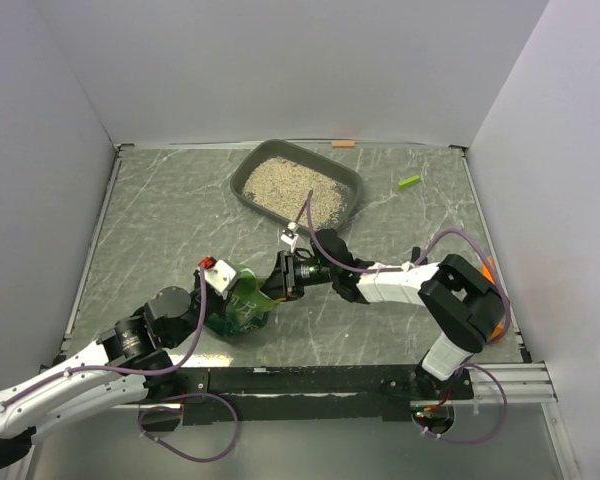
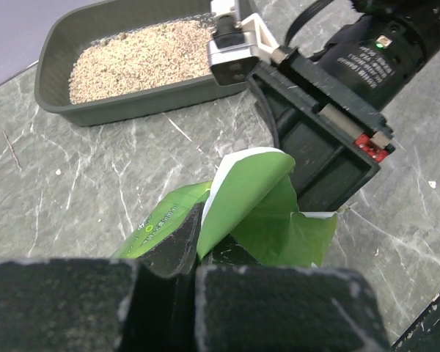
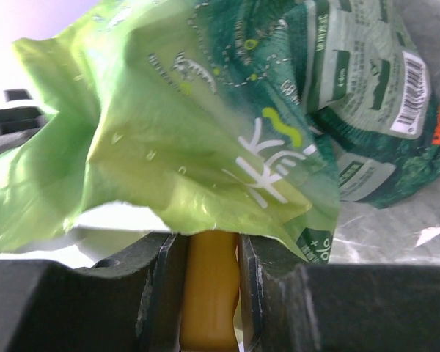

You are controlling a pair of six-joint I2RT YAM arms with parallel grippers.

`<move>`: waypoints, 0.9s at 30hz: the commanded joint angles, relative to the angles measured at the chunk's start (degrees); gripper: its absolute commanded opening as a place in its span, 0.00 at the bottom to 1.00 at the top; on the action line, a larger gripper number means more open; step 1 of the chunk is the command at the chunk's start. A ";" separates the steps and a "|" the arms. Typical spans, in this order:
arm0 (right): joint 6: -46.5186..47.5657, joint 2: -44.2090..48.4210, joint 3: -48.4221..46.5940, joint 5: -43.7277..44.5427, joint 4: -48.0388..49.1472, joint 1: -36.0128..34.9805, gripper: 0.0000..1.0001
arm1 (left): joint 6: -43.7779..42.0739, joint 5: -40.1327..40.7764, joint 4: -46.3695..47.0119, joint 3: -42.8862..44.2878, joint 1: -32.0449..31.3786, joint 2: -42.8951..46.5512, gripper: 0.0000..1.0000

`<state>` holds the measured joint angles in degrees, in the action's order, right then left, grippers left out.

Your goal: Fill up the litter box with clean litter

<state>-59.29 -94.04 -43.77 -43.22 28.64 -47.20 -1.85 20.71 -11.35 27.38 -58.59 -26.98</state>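
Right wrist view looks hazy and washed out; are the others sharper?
Right wrist view: the green bag fills the frame, soft and glaring at upper left. Left wrist view: litter box sharp, left claw blurred. Top view: evenly lit, crisp.

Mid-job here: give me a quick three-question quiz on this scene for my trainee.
1. True or false: the wide dark-grey plastic litter box already holds beige sandy litter.
2. What sits between the fingers of the right gripper? A) an orange-yellow plastic piece B) the tray's rim C) nothing at all.
3. Fill in: the left gripper is shut on the crumpled glossy green ____.

Key: 1 true; 2 A; 3 bag.
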 commanded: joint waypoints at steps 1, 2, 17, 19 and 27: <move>-5.93 5.70 2.63 -7.14 11.87 -0.09 0.00 | 1.23 -1.64 5.64 0.84 -0.39 -0.35 0.01; -6.28 6.32 3.07 -7.23 12.14 0.00 0.00 | 1.23 -1.64 5.73 0.84 -0.47 -0.53 0.01; -8.12 18.45 10.72 -5.91 12.22 1.58 0.00 | 0.79 -1.64 5.99 0.66 -0.39 -0.62 0.01; -8.74 19.86 12.39 -5.04 13.36 1.94 0.00 | 0.79 -1.81 5.91 0.66 -0.47 -0.70 0.01; -10.32 26.09 17.22 -1.61 13.19 3.60 0.00 | 0.79 -1.90 5.91 0.66 -0.56 -0.70 0.01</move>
<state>-67.55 -72.90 -27.88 -42.13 36.14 -43.86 -1.87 20.14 -9.30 27.38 -58.72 -27.24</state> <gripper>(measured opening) 0.340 0.013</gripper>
